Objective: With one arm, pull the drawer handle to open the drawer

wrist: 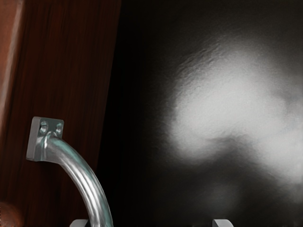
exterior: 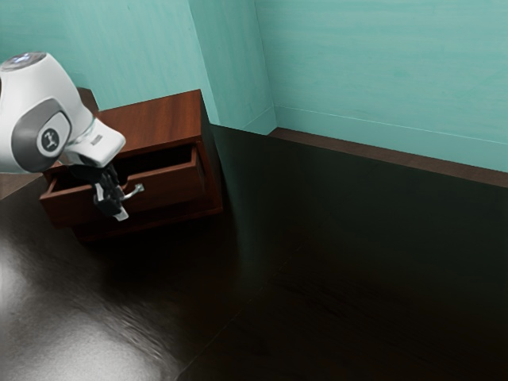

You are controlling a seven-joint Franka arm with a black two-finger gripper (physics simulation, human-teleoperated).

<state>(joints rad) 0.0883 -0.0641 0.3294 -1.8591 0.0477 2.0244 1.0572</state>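
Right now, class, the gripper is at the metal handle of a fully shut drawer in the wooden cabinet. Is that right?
No: the drawer is partly pulled out of the wooden cabinet, as the exterior view shows. The gripper is at its metal handle.

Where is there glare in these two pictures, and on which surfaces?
Exterior view: a soft pale glare spreads over the glossy dark tabletop at the lower left. Wrist view: a large diffuse white reflection lies on that tabletop, and the curved silver metal handle carries bright streaks.

The room is dim. The dark shiny worktop (exterior: 333, 270) shows a soft white glare at the exterior view's lower left. The curved silver metal handle (wrist: 80, 175) gleams.
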